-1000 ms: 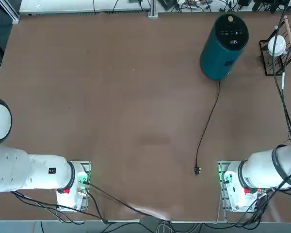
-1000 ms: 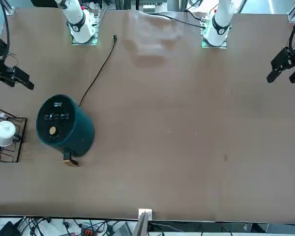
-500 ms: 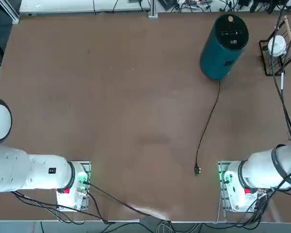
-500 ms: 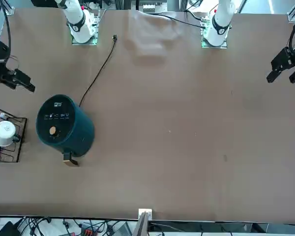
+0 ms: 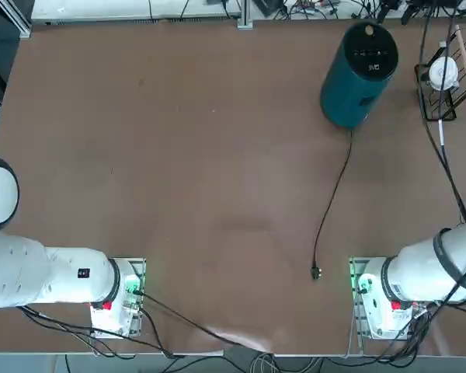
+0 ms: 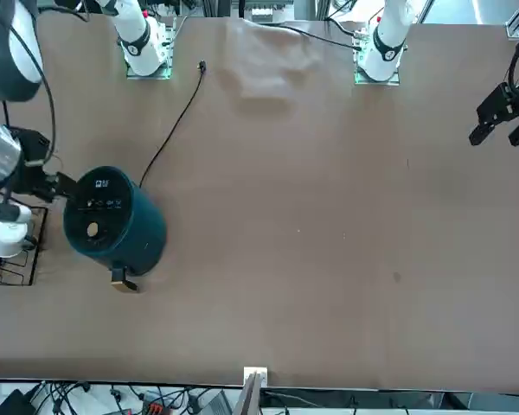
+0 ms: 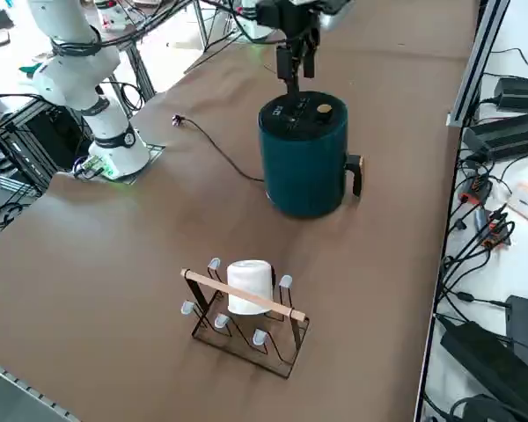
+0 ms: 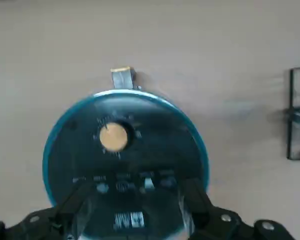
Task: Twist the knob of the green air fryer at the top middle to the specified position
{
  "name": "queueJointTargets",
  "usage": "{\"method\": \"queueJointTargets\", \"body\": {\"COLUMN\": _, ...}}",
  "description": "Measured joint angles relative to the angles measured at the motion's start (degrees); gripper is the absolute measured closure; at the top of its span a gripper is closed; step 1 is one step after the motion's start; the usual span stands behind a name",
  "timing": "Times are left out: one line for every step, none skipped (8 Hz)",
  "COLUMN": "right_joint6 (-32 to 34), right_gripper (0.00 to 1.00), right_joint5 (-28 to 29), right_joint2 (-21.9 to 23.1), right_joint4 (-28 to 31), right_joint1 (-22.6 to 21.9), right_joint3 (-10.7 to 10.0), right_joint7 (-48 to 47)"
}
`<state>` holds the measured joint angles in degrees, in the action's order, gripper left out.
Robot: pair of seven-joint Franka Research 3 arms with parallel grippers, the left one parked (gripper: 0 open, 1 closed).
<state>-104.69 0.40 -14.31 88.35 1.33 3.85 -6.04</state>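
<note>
right gripper (image 8: 132, 212) open above air fryer (image 8: 125, 160); panel lettering (image 8: 129, 220) unreadable.

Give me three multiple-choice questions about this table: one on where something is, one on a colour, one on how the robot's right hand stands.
1. Where is the white mug?
A) on top of the air fryer
B) at the black wire rack
C) in the robot's right hand

2. What colour is the round knob on the green air fryer?
A) tan
B) red
C) blue

3. How is the right hand, over the air fryer's top?
A) shut on the knob
B) shut on nothing
C) open

1: B, the side view shows the mug behind the rack's wooden bar.
2: A, the knob's face is light tan against the black top.
3: C, its two fingers stand apart with nothing between them.
</note>
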Motion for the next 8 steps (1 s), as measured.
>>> {"method": "queueJointTargets", "body": {"right_joint6": -2.4, "right_gripper": 0.00, "right_joint5": 0.0, "right_joint2": -1.7, "right_joint4": 0.0, "right_joint1": -0.4, "right_joint3": 0.0, "right_joint7": 0.0}}
{"method": "queueJointTargets", "body": {"right_joint6": -4.2, "right_gripper": 0.00, "right_joint5": 0.0, "right_joint2": -2.9, "right_joint4": 0.0, "right_joint1": -0.8, "right_joint3": 0.0, "right_joint7": 0.0}}
{"method": "queueJointTargets", "body": {"right_joint6": -5.6, "right_gripper": 0.00, "right_joint5": 0.0, "right_joint2": -3.7, "right_joint4": 0.0, "right_joint1": -1.0, "right_joint3": 0.0, "right_joint7": 0.0}}
{"method": "queueJointTargets", "body": {"right_joint6": -6.7, "right_gripper": 0.00, "right_joint5": 0.0, "right_joint2": -4.4, "right_joint4": -0.1, "right_joint1": -1.2, "right_joint3": 0.0, "right_joint7": 0.0}}
{"method": "queueJointTargets", "body": {"right_joint6": -7.2, "right_gripper": 0.00, "right_joint5": 0.0, "right_joint2": -4.9, "right_joint4": -0.1, "right_joint1": -1.4, "right_joint3": 0.0, "right_joint7": 0.0}}
{"method": "queueJointTargets", "body": {"right_joint6": -7.3, "right_gripper": 0.01, "right_joint5": 0.0, "right_joint2": -5.2, "right_joint4": -0.1, "right_joint1": -1.5, "right_joint3": 0.0, "right_joint7": 0.0}}
{"method": "queueJointTargets", "body": {"right_joint6": -7.3, "right_gripper": 0.02, "right_joint5": 0.0, "right_joint2": -5.5, "right_joint4": -0.1, "right_joint1": -1.7, "right_joint3": 0.0, "right_joint7": 0.0}}
{"method": "queueJointTargets", "body": {"right_joint6": -7.3, "right_gripper": 0.06, "right_joint5": 0.0, "right_joint2": -5.8, "right_joint4": -0.1, "right_joint1": -2.1, "right_joint3": 0.1, "right_joint7": 0.0}}
